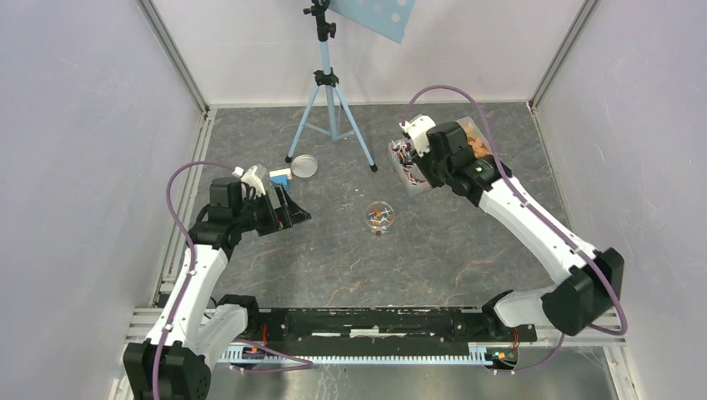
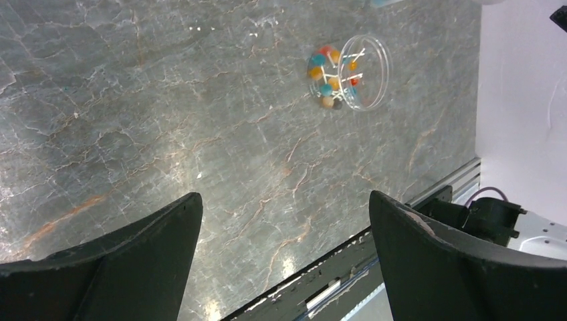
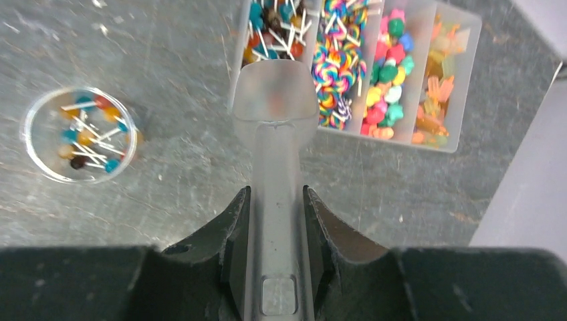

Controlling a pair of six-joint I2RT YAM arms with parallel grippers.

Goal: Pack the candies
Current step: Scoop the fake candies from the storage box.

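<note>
Marbled table: left jaws gape, right jaws clamp scoop aimed at candies.

Candies in a cup mid-table, more in a tray behind right (lid far left)

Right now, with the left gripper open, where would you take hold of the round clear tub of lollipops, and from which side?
Probably the outer wall of the tub, jaws on opposite sides, coming low from the left arm's side, where the open left gripper faces it. It stands upright and open-topped, with lollipops sticking up inside, so a pinch from above looks riskier.
</note>
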